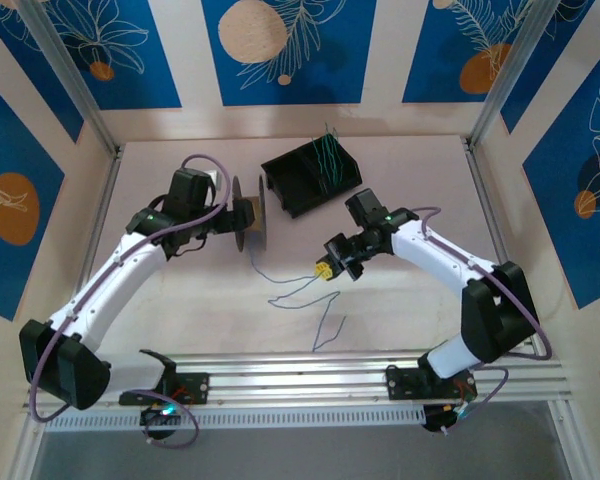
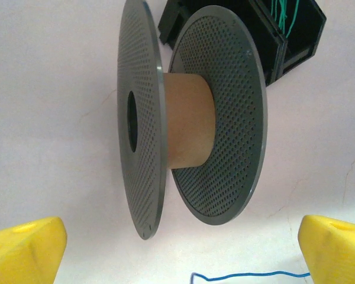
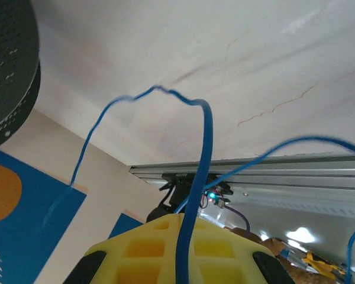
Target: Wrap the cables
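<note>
The blue cable (image 3: 203, 148) is pinched in the right gripper (image 1: 326, 270), just right of the upright spool (image 2: 189, 127), likely so slack can be fed onto it. The left gripper (image 2: 180, 242) is spread wide, facing the spool; green cables (image 1: 328, 160) are stored in the far bin (image 1: 290, 185).

Blue wall panels (image 1: 140, 50) with white leaf drawings and orange discs surround a pale tabletop (image 1: 400, 320).

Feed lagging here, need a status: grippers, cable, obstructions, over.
Left gripper open, spool standing free ahead of it. Right gripper shut on blue cable, rest trailing loose across table. Black bin of green cables just beyond spool.
</note>
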Controlling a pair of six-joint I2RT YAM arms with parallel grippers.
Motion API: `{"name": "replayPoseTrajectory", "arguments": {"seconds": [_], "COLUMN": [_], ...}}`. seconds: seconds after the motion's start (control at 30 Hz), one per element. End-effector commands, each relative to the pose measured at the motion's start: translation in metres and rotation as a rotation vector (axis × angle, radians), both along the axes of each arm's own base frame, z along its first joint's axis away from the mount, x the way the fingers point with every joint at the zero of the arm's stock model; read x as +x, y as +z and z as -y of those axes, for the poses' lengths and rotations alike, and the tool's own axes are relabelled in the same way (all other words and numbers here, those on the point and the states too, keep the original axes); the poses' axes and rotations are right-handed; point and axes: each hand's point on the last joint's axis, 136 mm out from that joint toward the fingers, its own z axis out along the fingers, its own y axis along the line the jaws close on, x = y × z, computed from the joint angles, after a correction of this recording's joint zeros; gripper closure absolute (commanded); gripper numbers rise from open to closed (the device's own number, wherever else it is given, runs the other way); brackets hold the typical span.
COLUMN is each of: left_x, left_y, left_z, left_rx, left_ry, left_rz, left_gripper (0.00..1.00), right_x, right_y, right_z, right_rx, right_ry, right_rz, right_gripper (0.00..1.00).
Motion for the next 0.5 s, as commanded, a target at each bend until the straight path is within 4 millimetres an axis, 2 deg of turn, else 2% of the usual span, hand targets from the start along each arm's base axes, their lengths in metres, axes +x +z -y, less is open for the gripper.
{"name": "replayPoseTrajectory", "arguments": {"seconds": [0.0, 0.2, 0.47], "left_x": [0.015, 0.024, 0.026], "left_y": [0.002, -0.002, -0.023], "left_z": [0.011, 0.019, 0.017], "left_rx": [-0.002, 0.006, 0.071], "left_ry": [-0.068, -0.108, -0.123], "left_rz": [0.045, 0.053, 0.006], "left_gripper": [0.00, 0.02, 0.14], "right_x": [0.003, 0.016, 0.032], "right_y": [-0.002, -0.007, -0.007], "right_z": [-0.005, -0.008, -0.015], "right_rx": [0.007, 0.002, -0.001], "right_ry": [-0.053, -0.094, -0.120], "right_rz": [-0.118, -0.175, -0.200], "right_gripper": [1.00, 1.00, 1.00]}}
